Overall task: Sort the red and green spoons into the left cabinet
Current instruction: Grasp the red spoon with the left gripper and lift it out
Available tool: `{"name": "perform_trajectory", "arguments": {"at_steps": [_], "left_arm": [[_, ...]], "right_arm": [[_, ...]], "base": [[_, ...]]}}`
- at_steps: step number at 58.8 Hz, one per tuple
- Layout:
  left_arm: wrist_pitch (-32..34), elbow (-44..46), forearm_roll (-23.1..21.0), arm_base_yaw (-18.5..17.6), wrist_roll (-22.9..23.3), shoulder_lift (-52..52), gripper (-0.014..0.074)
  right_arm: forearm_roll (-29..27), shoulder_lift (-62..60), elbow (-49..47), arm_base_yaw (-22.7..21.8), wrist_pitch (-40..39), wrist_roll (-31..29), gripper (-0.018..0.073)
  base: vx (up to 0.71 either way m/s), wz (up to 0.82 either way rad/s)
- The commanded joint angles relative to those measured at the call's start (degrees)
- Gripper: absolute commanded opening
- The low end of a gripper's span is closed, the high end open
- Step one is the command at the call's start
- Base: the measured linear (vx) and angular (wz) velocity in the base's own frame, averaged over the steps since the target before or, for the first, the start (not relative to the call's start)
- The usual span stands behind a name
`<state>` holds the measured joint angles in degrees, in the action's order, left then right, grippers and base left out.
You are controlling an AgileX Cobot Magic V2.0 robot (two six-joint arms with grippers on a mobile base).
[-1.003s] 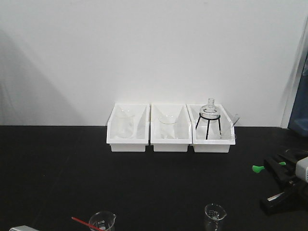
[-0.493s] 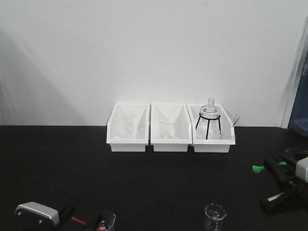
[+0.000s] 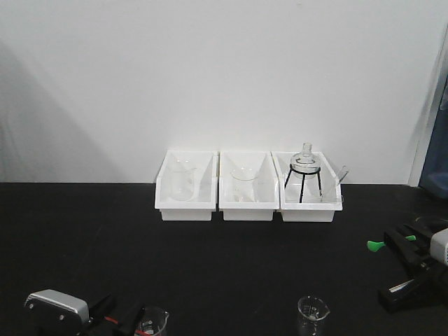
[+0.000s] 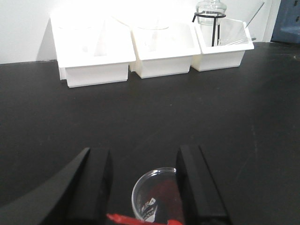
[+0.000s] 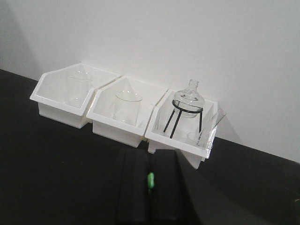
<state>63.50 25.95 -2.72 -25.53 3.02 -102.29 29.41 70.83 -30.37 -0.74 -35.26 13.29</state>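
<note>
The red spoon (image 4: 140, 219) lies with its bowl in a small glass beaker (image 4: 157, 192) at the table's front left, its handle pointing left. My left gripper (image 4: 145, 180) is open, its black fingers (image 4: 96, 183) standing on either side of the beaker and the red handle (image 3: 110, 320). At the right edge my right gripper (image 3: 397, 241) is shut on the green spoon (image 3: 376, 245), whose bowl sticks out to the left. In the right wrist view a green sliver (image 5: 150, 180) shows between the closed jaws. The left cabinet is the left one of the three white bins at the back.
Three white bins (image 3: 246, 207) stand in a row against the back wall, holding beakers and a round flask on a black tripod (image 3: 304, 171). A second small beaker (image 3: 312, 309) stands at the front, right of centre. A blue panel (image 3: 437, 164) shows at the far right.
My left gripper has come into view from the bottom left and moved right, its open fingers now around the red spoon's handle by the beaker. The right gripper holds still.
</note>
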Motion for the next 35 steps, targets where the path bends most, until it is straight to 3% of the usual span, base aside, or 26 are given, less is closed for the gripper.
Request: {"name": "perform_trajectory", "arguments": {"at_steps": [1,9,35], "left_arm": [[4.31,1.08,-2.04,-0.25,0.46,1.86,0.0421],[3.27,1.08,-4.48,-0.25,0.46,1.86,0.0421],[0.22,1.08,-3.87,-0.25,2.99,1.86,0.0421]], "right_arm": [[-1.33,-1.36,-1.57,-0.37,-4.15,-0.4,-0.0005],[-1.33,-1.36,-1.57,-0.37,-4.15,-0.4,-0.0005],[-1.33,-1.36,-1.57,-0.37,-4.15,-0.4,-0.0005]], "base": [[0.0,0.0],[0.0,0.0],[0.0,0.0]]}}
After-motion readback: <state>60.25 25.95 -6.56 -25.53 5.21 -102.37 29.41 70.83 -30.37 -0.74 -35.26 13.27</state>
